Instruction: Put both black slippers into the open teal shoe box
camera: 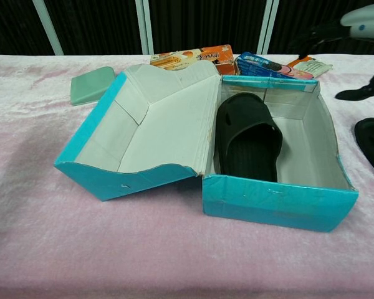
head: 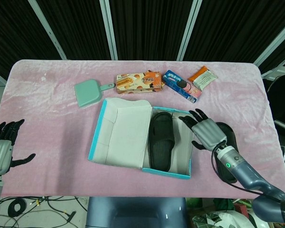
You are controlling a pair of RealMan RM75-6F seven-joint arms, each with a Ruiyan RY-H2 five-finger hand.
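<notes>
One black slipper (head: 160, 141) lies flat inside the open teal shoe box (head: 174, 172), against its left side. The second slipper (head: 230, 142) rests on the table (head: 52, 118), just right of the box. Above it, the right hand (head: 206, 132) hovers, fingers spread, holding nothing. The left hand (head: 1, 151) is likewise spread at the table's near-left edge.

Teal shoe box (head: 167, 173): right half of its floor bare beside the slipper already inside (head: 161, 141); open from above. Lid lies folded open to its left side. Second slipper (head: 226, 143): on cloth just right of the box, partly under my spread right hand (head: 206, 133). Snack packets (head: 138, 81) line the far edge.
</notes>
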